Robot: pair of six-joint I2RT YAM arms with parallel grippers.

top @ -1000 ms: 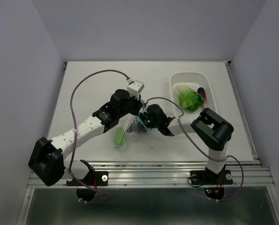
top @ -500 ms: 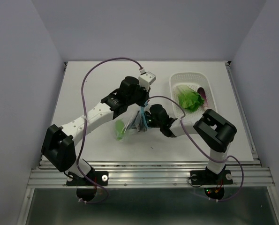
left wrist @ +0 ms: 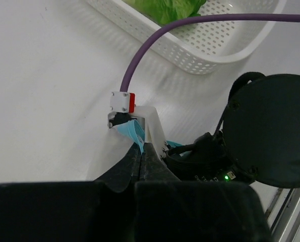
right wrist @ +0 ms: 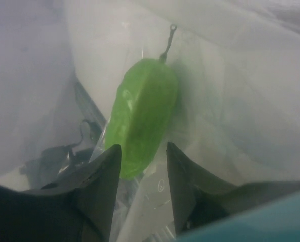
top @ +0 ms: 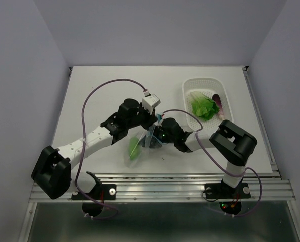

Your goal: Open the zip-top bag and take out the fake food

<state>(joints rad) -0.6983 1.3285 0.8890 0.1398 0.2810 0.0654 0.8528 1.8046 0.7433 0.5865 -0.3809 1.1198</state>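
The clear zip-top bag (top: 141, 149) lies at the table's near middle, its blue-teal zip strip (left wrist: 131, 132) lifted. My left gripper (left wrist: 141, 149) is shut on that strip and holds it up; from above it (top: 150, 127) sits just over the bag's mouth. My right gripper (right wrist: 142, 151) is open inside the bag, fingers either side of the near end of a bright green elongated toy vegetable (right wrist: 142, 113), not closed on it. That piece shows through the plastic from above (top: 134, 148). The leafy green cabbage piece (top: 204, 108) and the dark purple piece (top: 218, 103) lie in the white basket.
The white perforated basket (top: 188, 86) stands at the back right, also at the top of the left wrist view (left wrist: 210, 53). The right arm's wrist (left wrist: 271, 131) crowds the left gripper closely. Purple cables loop over both arms.
The left arm rose toward the back with the bag's strip, then came back down and nearer. The bag and its green piece shifted with it. The right gripper stayed at the bag's mouth.
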